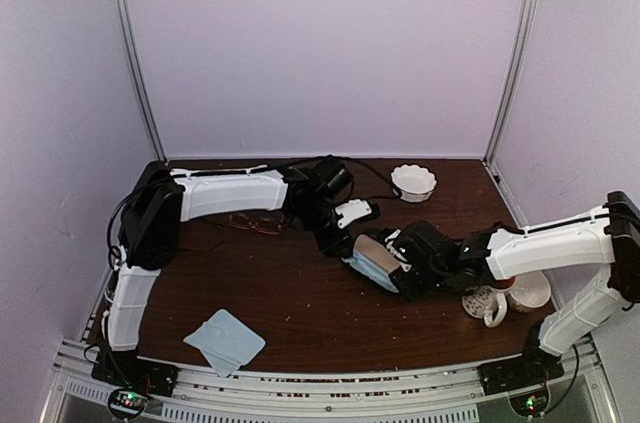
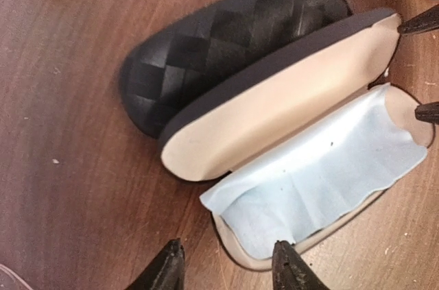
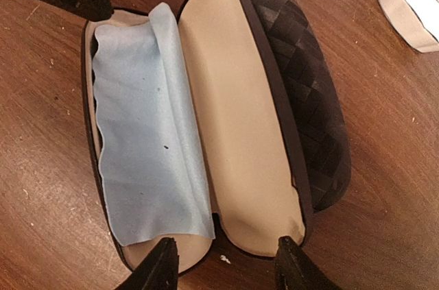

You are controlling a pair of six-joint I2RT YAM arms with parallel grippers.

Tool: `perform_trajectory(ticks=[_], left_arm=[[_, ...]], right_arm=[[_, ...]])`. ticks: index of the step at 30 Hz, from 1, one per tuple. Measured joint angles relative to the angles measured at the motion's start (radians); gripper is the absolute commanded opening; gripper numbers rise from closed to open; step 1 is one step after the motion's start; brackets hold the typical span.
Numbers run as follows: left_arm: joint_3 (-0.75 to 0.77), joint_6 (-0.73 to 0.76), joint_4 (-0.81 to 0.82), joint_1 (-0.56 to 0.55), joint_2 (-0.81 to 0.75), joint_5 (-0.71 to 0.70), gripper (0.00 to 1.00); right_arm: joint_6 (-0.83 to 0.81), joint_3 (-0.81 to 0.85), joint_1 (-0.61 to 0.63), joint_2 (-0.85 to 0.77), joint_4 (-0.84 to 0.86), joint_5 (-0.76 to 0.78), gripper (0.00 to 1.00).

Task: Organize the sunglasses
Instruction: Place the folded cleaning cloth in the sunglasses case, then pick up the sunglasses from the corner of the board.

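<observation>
You had bare worktop (image 1: 300,308) to pass through at near centre; only a blue cloth (image 1: 225,341) lay near left. The open case (image 1: 372,261) sat mid-worktop, hemmed by the left gripper (image 2: 226,264) and right gripper (image 3: 223,264), jaws apart. The left arm (image 1: 230,191) overhung the copper sunglasses (image 1: 258,223) far left; bowl (image 1: 413,182) and mugs (image 1: 487,303) crowded the right.

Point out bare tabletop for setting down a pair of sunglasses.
The table is bare along the near edge, between the loose blue cloth and the floral mug. Crowded mid-table: the left gripper and right gripper flank the open glasses case.
</observation>
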Motion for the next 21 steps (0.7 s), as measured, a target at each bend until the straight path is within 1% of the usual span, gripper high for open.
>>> perform_trajectory(ticks=[5,11,16,18,21], left_arm=[[-0.046,-0.006,0.004,0.000,-0.072,-0.021,0.51],[-0.160,-0.034,0.035,0.000,-0.193,-0.055,0.52],[-0.306,-0.073,0.066,-0.001,-0.340,-0.119,0.53],[-0.372,-0.090,0.084,-0.003,-0.407,-0.147,0.57],[-0.466,-0.115,0.106,-0.006,-0.518,-0.200,0.59]], right_arm=[[0.013,0.005,0.000,-0.051,-0.031,0.015,0.51],[0.019,0.006,0.001,-0.115,-0.082,0.047,0.51],[0.022,0.006,0.002,-0.198,-0.112,0.097,0.52],[0.022,0.006,0.003,-0.234,-0.115,0.116,0.53],[0.022,0.007,0.003,-0.290,-0.112,0.148,0.53]])
